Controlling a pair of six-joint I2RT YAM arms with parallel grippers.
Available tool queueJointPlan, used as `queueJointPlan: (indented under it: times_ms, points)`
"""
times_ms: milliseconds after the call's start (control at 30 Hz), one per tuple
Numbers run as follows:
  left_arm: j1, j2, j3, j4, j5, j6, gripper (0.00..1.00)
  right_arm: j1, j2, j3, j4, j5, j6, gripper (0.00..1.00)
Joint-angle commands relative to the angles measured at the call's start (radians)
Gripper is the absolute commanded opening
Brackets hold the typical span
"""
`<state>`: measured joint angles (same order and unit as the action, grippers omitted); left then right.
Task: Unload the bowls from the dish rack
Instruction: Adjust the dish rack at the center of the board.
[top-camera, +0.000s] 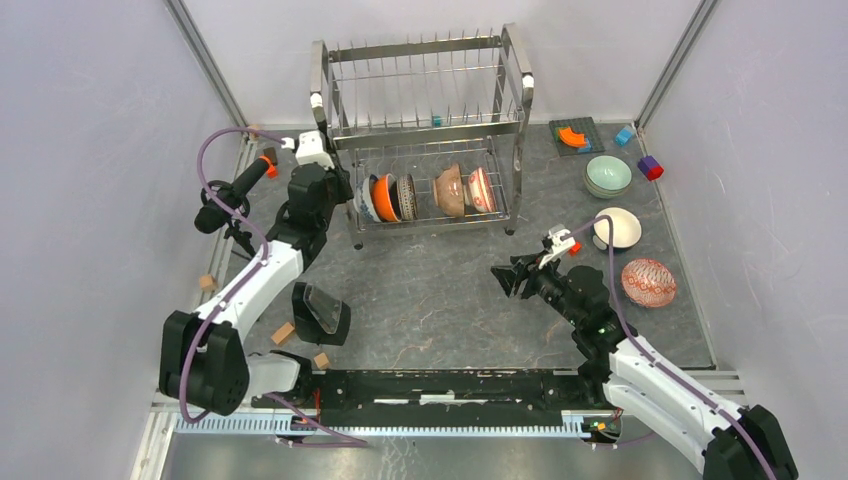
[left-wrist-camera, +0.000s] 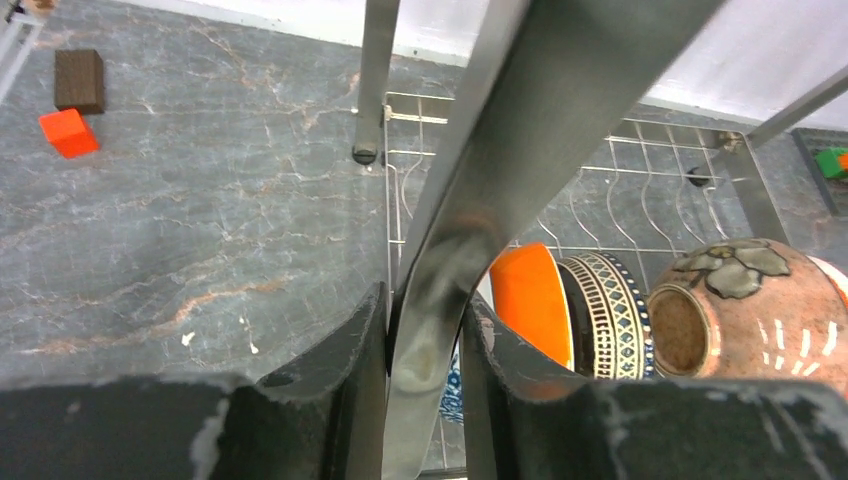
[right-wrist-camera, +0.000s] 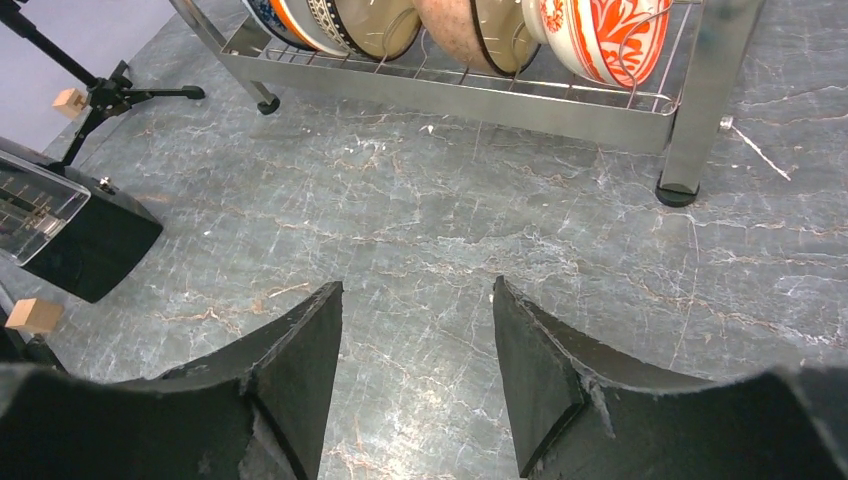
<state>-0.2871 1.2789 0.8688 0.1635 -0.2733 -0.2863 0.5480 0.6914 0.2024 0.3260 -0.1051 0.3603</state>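
The steel dish rack (top-camera: 425, 130) stands at the back centre. Its lower tier holds several bowls on edge: blue-and-white (top-camera: 365, 198), orange (top-camera: 385, 197), dark patterned (top-camera: 406, 195), brown (top-camera: 450, 190) and red-patterned (top-camera: 481, 190). My left gripper (top-camera: 340, 190) is at the rack's left end, opening around a steel bar (left-wrist-camera: 520, 150) of the rack, with the orange bowl (left-wrist-camera: 530, 300) just behind its fingers. My right gripper (top-camera: 505, 275) hangs open over bare table in front of the rack, with nothing between its fingers (right-wrist-camera: 300, 350). On the table at the right lie a pale green bowl (top-camera: 608, 175), a cream bowl (top-camera: 617, 227) and a red-patterned bowl (top-camera: 648, 282).
A black box with a clear face (top-camera: 320, 312) sits front left. A black tripod handle (top-camera: 235, 190) stands left of the rack. Wooden blocks (top-camera: 283, 332) lie near the box. A dark tray with an orange piece (top-camera: 573, 136) and coloured blocks (top-camera: 650, 167) sit back right.
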Motion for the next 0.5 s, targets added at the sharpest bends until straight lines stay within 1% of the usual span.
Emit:
queueJointPlan:
  times_ms: [0,167,200,267,333,400,467]
  points:
    - [0.030,-0.105,-0.027,-0.097,0.000,-0.138,0.41,0.002,-0.030,-0.002,0.027,-0.030,-0.024,0.63]
    - [0.010,-0.227,-0.053,-0.157,0.083,-0.167,0.60,0.002,-0.072,-0.004,0.026,0.016,0.016,0.65]
    - [0.008,-0.246,-0.058,-0.158,0.099,-0.172,0.65,0.002,-0.081,-0.009,0.033,0.026,0.025,0.67]
    - [0.004,-0.281,-0.058,-0.211,0.128,-0.180,0.75,0.002,-0.092,-0.003,0.034,0.036,0.035,0.69]
    - [-0.005,-0.320,-0.054,-0.272,0.163,-0.192,0.88,0.002,-0.089,0.024,0.009,0.025,0.036,0.71]
    - [-0.030,-0.373,-0.072,-0.317,0.182,-0.212,0.98,0.002,-0.075,0.068,-0.023,-0.010,0.029,0.73]
    - [-0.073,-0.436,-0.109,-0.355,0.157,-0.239,1.00,0.002,-0.052,0.091,-0.021,-0.058,0.011,0.73]
